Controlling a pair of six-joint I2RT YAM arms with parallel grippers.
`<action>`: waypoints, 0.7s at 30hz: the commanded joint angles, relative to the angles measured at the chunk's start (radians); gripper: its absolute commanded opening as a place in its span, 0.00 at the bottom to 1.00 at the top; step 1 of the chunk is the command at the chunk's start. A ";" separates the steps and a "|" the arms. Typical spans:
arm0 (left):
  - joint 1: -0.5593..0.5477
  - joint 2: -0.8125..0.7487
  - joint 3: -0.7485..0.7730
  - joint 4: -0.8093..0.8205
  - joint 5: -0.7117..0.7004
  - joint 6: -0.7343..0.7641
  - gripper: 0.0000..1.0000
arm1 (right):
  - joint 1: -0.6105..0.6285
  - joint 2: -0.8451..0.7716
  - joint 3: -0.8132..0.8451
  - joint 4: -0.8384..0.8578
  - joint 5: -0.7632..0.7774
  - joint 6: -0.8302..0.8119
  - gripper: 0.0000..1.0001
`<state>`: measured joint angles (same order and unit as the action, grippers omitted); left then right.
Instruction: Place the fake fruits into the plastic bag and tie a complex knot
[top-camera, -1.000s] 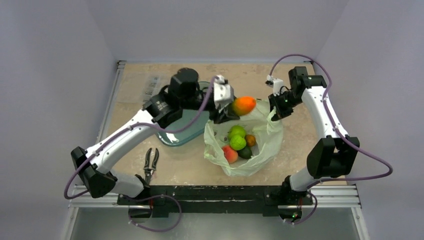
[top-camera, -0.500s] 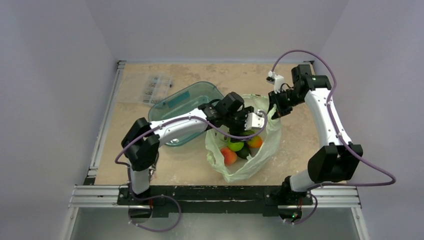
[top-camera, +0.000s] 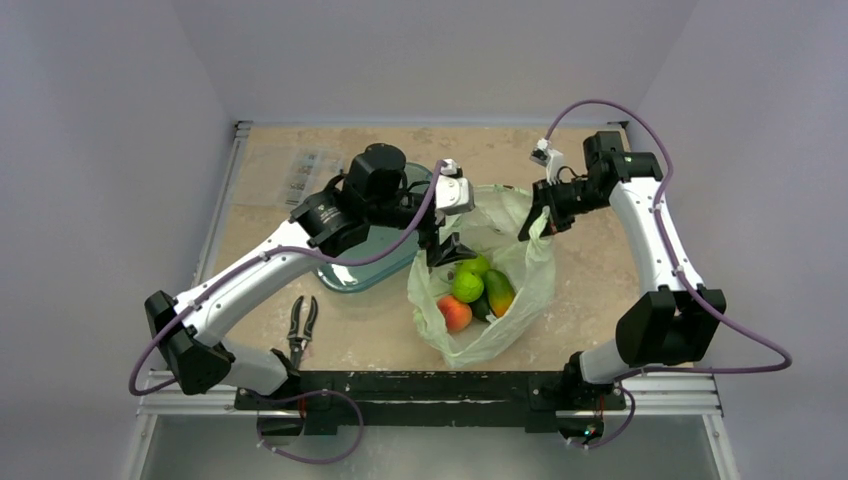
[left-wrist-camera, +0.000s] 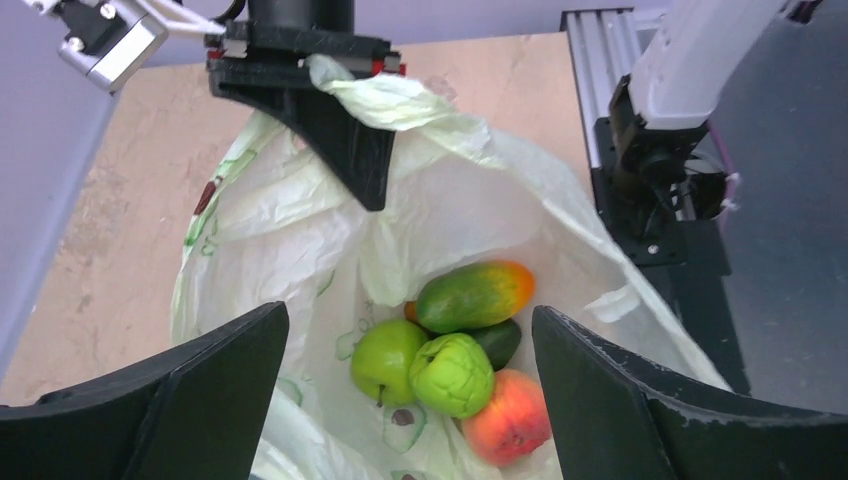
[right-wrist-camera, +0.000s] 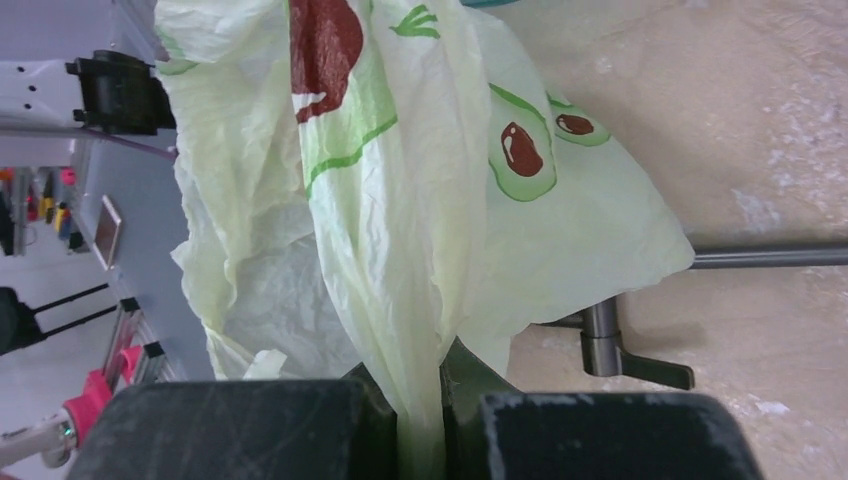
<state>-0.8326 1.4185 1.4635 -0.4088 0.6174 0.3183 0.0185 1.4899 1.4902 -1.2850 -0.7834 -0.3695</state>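
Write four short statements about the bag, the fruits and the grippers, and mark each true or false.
1. The right gripper is shut on the plastic bag's rim. True.
2. The left gripper holds the mango. False: it is open and empty over the bag's mouth; the mango lies inside.
3. Pliers lie on the table, outside the bag. True.
4. The peach lies on the table beside the bag. False: it is in the bag.
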 joint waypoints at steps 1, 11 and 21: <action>-0.010 0.005 0.013 -0.030 0.014 -0.155 0.89 | -0.003 -0.010 -0.021 0.022 -0.140 0.017 0.02; -0.120 0.125 0.170 -0.028 -0.090 -0.336 0.75 | -0.003 -0.012 -0.084 0.132 -0.217 0.190 0.11; -0.143 0.299 0.337 -0.009 -0.138 -0.579 0.68 | -0.002 -0.117 -0.159 0.290 -0.195 0.360 0.13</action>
<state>-0.9638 1.6981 1.7237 -0.4362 0.5159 -0.1410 0.0185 1.4616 1.3602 -1.0916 -0.9600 -0.1013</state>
